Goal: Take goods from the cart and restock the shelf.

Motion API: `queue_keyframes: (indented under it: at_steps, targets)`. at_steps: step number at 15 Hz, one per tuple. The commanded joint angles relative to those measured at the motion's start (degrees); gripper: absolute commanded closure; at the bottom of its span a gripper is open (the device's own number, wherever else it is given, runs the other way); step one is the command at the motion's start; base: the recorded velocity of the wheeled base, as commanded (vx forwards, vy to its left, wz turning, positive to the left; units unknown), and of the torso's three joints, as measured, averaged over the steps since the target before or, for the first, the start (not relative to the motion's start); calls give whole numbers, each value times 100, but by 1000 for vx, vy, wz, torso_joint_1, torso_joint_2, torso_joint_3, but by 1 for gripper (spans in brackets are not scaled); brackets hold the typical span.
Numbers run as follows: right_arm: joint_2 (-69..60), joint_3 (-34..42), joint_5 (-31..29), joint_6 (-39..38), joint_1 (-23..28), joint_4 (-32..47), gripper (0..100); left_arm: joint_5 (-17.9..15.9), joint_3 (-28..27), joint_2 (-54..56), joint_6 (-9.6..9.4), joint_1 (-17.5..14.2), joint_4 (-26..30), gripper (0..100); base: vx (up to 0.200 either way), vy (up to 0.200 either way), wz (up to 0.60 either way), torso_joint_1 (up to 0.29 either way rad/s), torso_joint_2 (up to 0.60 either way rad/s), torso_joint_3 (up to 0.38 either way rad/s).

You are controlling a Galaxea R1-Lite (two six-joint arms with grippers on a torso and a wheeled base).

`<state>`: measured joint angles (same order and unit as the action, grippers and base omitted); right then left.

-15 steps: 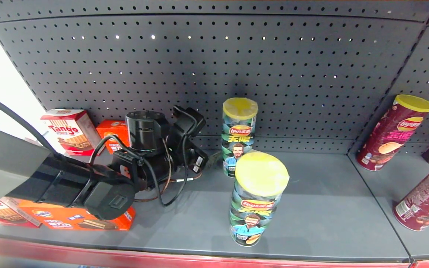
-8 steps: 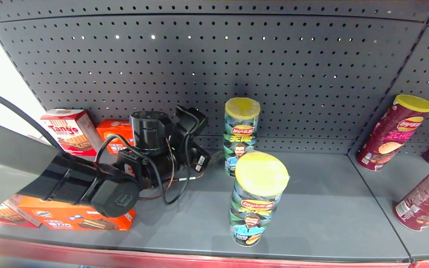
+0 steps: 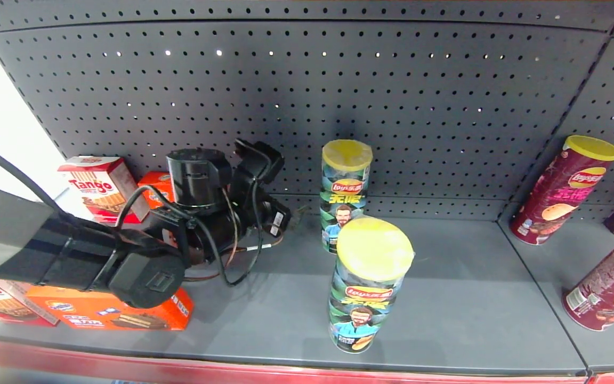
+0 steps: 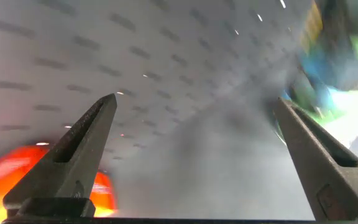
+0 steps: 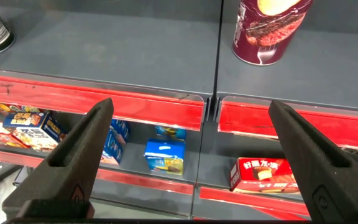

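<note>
Two green chip cans with yellow lids stand upright on the grey shelf [image 3: 472, 298], the rear can [image 3: 344, 192] by the pegboard and the front can [image 3: 368, 282] closer to the edge. My left gripper [image 3: 297, 214] hovers low over the shelf just left of the rear can, apart from it. In the left wrist view my left gripper [image 4: 196, 102] is open with nothing between its fingers, and the rear can [image 4: 334, 93] is a blur off to one side. My right gripper [image 5: 191, 104] is open and empty, in front of the shelf's red front edge [image 5: 135, 102].
Wafer boxes lie under and behind my left arm: a white-red one [image 3: 102, 186], an orange one [image 3: 152, 186] and a flat orange one [image 3: 104, 312]. Two maroon chip cans [image 3: 565, 189] [image 3: 608, 282] stand at the right. Lower shelves hold a blue box [image 5: 165, 155] and a red box [image 5: 266, 174].
My left arm edged right toward the rear can, then drew back to the left and away from it. The rear can shifted slightly to the right.
</note>
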<state>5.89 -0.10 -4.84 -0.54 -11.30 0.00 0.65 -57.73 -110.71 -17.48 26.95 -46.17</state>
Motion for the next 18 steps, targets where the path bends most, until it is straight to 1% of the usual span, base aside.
queue_keyframes:
  at_steps: [1,2,3,4,5,6,7,8,9,10,11,12,13,14,15,16,17,18]
  targets:
    - [9,1,1,-8,-4,0,0,76,184,683,307,-41,-253,0,0,0,0,0,0,0]
    - [9,1,1,1,-4,0,0,102,447,1052,456,47,-411,0,0,0,0,0,0,0]
    - [9,1,1,-8,-4,0,0,252,772,1491,509,240,-516,0,0,0,0,0,0,0]
    - [9,1,1,1,-4,0,0,472,1045,1878,526,398,-516,0,0,0,0,0,0,0]
    - [9,1,1,1,-4,0,0,709,1440,2282,597,390,-534,0,0,0,0,0,0,0]
    - [9,1,1,-8,-4,0,0,744,1897,2652,623,372,-560,0,0,0,0,0,0,0]
    - [9,1,1,1,-4,0,0,656,2258,3056,641,469,-595,0,0,0,0,0,0,0]
    - [9,1,1,-8,-4,0,0,524,2680,3812,641,530,-516,0,0,0,0,0,0,0]
    - [9,1,1,1,-4,0,0,515,2882,4163,641,548,-516,0,0,0,0,0,0,0]
    - [9,1,1,1,-4,0,0,515,3207,4559,641,565,-499,0,0,0,0,0,0,0]
    - [9,1,1,1,-4,0,0,507,3603,5156,658,521,-367,0,0,0,0,0,0,0]
    - [9,1,1,1,-4,0,0,507,4376,6255,799,311,-86,0,0,0,0,0,0,0]
    - [9,1,1,1,-4,0,0,472,4657,6589,825,82,-59,0,0,0,0,0,0,0]
    - [9,1,1,-8,-4,0,0,208,5343,7486,843,-542,37,0,0,0,0,0,0,0]
    - [9,1,1,1,-4,0,0,-56,5765,7978,887,-999,99,0,0,0,0,0,0,0]
    - [9,1,1,1,-4,0,0,-276,5773,8321,940,-1412,398,0,0,0,0,0,0,0]
    - [9,1,1,-8,-4,0,0,-873,5773,9094,1001,-2230,1620,0,0,0,0,0,0,0]
    - [9,1,1,1,-4,0,0,-1058,5773,9314,1001,-2449,1936,0,0,0,0,0,0,0]
